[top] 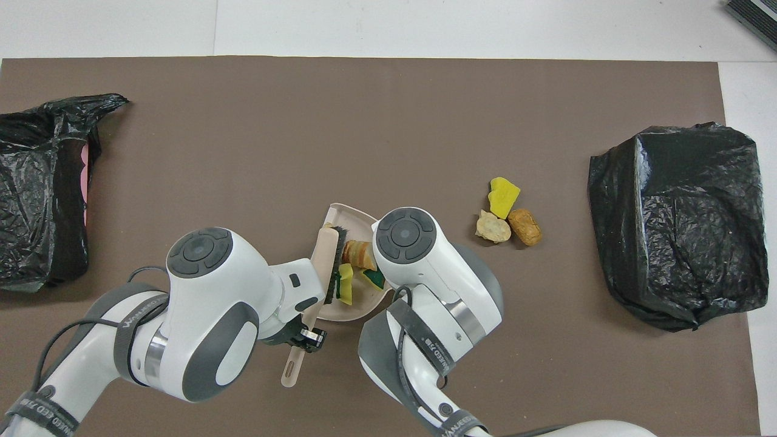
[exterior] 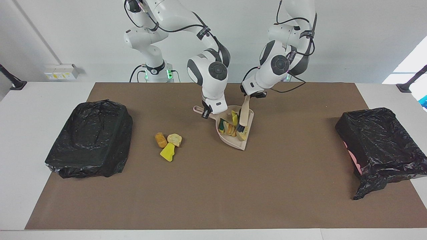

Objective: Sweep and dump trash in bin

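Note:
A beige dustpan (exterior: 239, 142) (top: 349, 215) lies on the brown mat in front of the robots. My right gripper (exterior: 206, 112) is shut on the dustpan's handle; in the overhead view the arm's wrist hides it. My left gripper (exterior: 249, 96) (top: 306, 335) is shut on the handle of a beige brush (exterior: 244, 115) (top: 323, 255), whose dark bristles rest inside the pan. Several trash pieces (exterior: 229, 126) (top: 358, 255) are bunched in the pan against the bristles. Three more trash pieces (exterior: 167, 146) (top: 507, 215) lie on the mat toward the right arm's end. A black-bagged bin (exterior: 380, 143) (top: 36, 188) stands at the left arm's end.
A second black-bagged bin (exterior: 90, 138) (top: 677, 224) sits at the right arm's end, close to the three loose pieces. The brown mat (exterior: 213, 193) covers most of the white table.

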Robot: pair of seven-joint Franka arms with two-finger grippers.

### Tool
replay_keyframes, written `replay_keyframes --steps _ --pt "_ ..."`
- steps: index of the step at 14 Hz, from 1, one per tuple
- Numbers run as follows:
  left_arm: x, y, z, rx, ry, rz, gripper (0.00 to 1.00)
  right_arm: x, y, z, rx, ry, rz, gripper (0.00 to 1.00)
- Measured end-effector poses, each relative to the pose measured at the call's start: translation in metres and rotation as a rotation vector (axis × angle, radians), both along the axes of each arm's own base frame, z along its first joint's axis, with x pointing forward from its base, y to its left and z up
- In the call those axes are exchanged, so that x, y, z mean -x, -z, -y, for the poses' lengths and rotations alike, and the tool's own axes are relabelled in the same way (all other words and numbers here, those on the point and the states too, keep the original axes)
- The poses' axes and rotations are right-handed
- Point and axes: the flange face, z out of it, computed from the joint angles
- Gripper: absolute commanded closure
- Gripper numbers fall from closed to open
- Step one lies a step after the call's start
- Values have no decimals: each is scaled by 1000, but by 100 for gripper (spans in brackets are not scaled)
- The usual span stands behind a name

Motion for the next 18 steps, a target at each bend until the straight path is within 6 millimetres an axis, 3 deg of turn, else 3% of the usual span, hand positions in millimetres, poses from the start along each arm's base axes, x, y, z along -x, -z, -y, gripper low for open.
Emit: replay_keyframes --steps 5,10,15,18 --pt "1 -38 -35 -82 -94 -17 100 -3 -1 3 -6 10 1 100" --pt "19 -45 -22 -256 -273 -24 100 -19 -11 22 -19 51 22 100" --pt "43 -45 2 -340 -368 -14 100 -43 -74 72 -67 128 116 100" --pt "77 -40 23 -384 -362 -9 100 -62 -111 114 -88 174 178 100"
